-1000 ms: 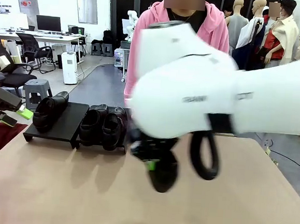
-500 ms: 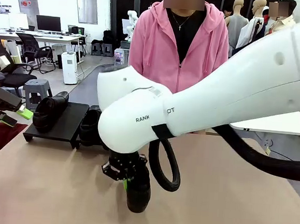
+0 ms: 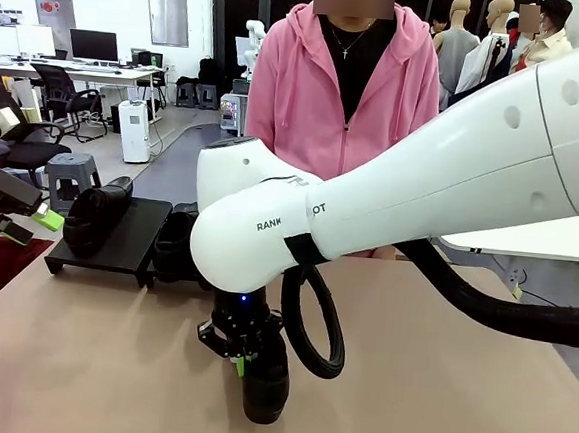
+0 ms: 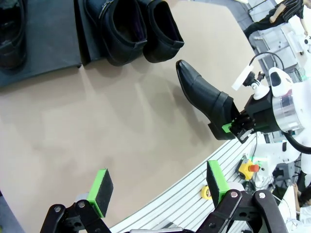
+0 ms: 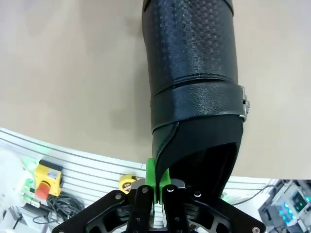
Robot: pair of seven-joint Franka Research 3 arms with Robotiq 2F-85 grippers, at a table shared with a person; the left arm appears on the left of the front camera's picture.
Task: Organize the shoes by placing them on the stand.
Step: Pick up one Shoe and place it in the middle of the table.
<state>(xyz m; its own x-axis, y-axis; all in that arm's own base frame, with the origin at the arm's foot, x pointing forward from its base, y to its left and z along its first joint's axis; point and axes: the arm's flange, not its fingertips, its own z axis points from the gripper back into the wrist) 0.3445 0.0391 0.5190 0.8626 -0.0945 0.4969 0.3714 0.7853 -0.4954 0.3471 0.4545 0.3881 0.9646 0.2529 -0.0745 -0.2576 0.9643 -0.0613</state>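
Looking along the right gripper (image 5: 156,187), you find its two green pads (image 5: 151,171) pressed together on the thin back edge of one black shoe (image 5: 194,82), so the fingers are closed on this shoe and the rest of it stretches away beyond the fingertips, toe pointing far from the wrist. From the front you see the same shoe (image 3: 266,380) hanging under the big white right arm (image 3: 412,191), low over the brown table (image 3: 456,390), with the gripper (image 3: 242,351) at its upper end; whether the toe touches the table I cannot tell. Your left gripper (image 4: 158,188) is wide open: its two green pads (image 4: 101,187) stand well apart and nothing is between them. Far ahead of these fingers lies the table, and beyond it the black stand (image 4: 58,43). Two shoes (image 4: 138,29) sit side by side at the stand's edge, touching each other, and one more shoe (image 4: 10,29) lies on the stand, apart from the pair. The held shoe (image 4: 201,92) is seen here too, near the pair but not touching it, off the stand. In the front view the left gripper (image 3: 31,218) waits at the table's side, just beside the stand (image 3: 127,239). A person in a pink hoodie (image 3: 345,80) stands at the far side, behind the arm.
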